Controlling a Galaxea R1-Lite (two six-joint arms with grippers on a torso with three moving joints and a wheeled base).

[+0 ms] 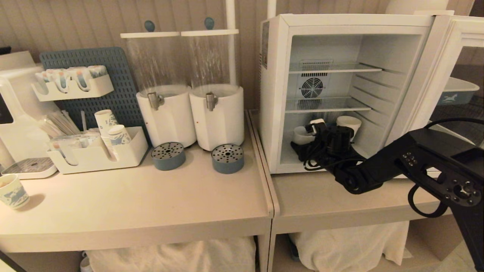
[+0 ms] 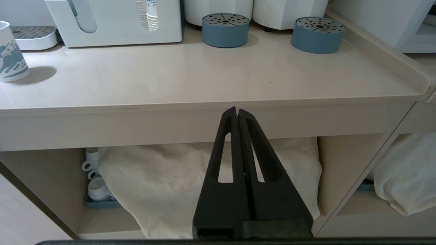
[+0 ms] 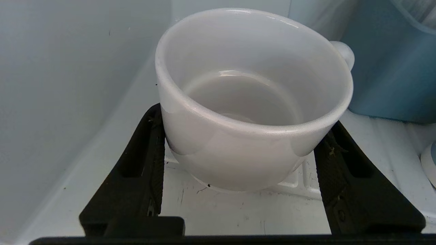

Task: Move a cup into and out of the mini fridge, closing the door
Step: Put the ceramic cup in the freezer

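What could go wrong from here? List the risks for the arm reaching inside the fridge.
1. The right gripper pinches the small plain white cup only at its smooth rounded sides; it could slip.
2. The glass shelf sits close above inside the white boxy mini fridge; lifting too high may knock it.
3. A second white cup stands nearby; swinging out could bump it.

Beige counter (image 1: 132,211): mini fridge (image 1: 276,94), dispensers (image 1: 189,113), paper cup (image 1: 13,190).

Head high; wrists low, close.
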